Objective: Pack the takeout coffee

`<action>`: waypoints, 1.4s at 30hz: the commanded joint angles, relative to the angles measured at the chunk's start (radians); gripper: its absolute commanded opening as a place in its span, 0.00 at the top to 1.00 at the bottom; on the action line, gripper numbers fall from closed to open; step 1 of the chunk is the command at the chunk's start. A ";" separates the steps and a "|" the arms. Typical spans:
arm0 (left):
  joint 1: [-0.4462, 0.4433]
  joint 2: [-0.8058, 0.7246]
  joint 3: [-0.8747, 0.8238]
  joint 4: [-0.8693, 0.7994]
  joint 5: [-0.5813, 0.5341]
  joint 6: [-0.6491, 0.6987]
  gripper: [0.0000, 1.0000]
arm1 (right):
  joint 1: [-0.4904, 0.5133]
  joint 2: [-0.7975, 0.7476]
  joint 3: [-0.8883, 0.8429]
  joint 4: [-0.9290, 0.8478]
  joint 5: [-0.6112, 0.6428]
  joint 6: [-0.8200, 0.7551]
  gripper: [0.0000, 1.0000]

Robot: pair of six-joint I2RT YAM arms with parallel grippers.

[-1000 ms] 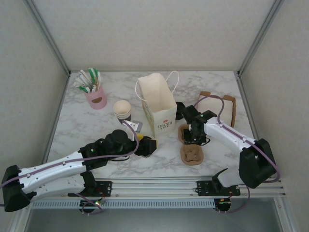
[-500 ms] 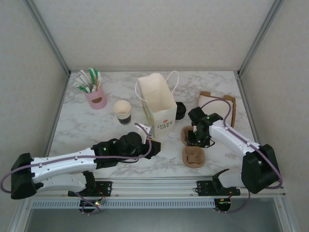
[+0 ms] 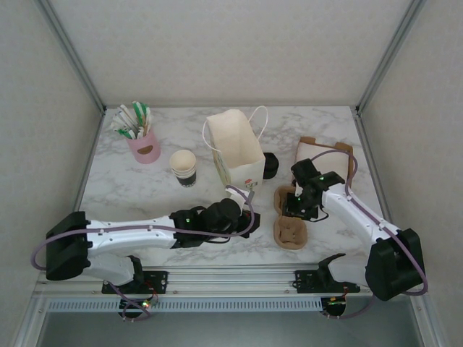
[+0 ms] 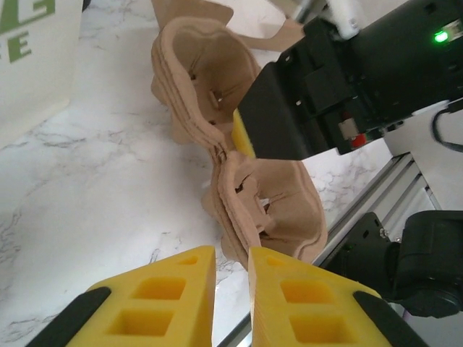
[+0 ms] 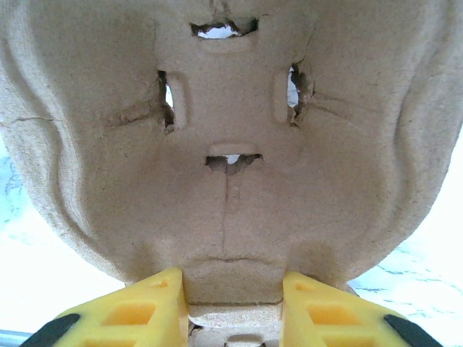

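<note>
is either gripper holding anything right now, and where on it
The right gripper clamps the pulp cup carrier at its narrow middle, between the two wells. The left gripper holds nothing.

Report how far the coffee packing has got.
Nothing is packed yet: the takeout coffee stands outside the paper bag, right beside it. In hand: the right gripper clamps the pulp cup carrier, and the left gripper is still moving toward it. Left: getting the coffee into the bag.
</note>
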 commanded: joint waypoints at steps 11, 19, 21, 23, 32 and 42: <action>0.006 0.169 0.055 0.112 0.198 -0.071 0.75 | -0.034 -0.029 -0.015 0.005 -0.049 -0.002 0.69; 0.027 0.196 0.019 0.183 0.326 -0.074 0.80 | -0.040 -0.018 -0.016 0.010 -0.058 -0.005 0.70; 0.036 0.206 0.014 0.199 0.364 -0.077 0.80 | -0.042 -0.018 -0.016 0.011 -0.061 -0.005 0.69; 0.041 0.217 0.018 0.204 0.386 -0.078 0.80 | -0.042 -0.017 -0.016 0.009 -0.062 -0.005 0.69; 0.045 0.259 0.019 0.206 0.426 -0.082 0.84 | -0.044 -0.007 -0.016 0.010 -0.072 -0.006 0.70; 0.085 0.256 -0.034 0.299 0.490 -0.141 0.84 | -0.048 -0.021 -0.016 0.004 -0.081 -0.003 0.70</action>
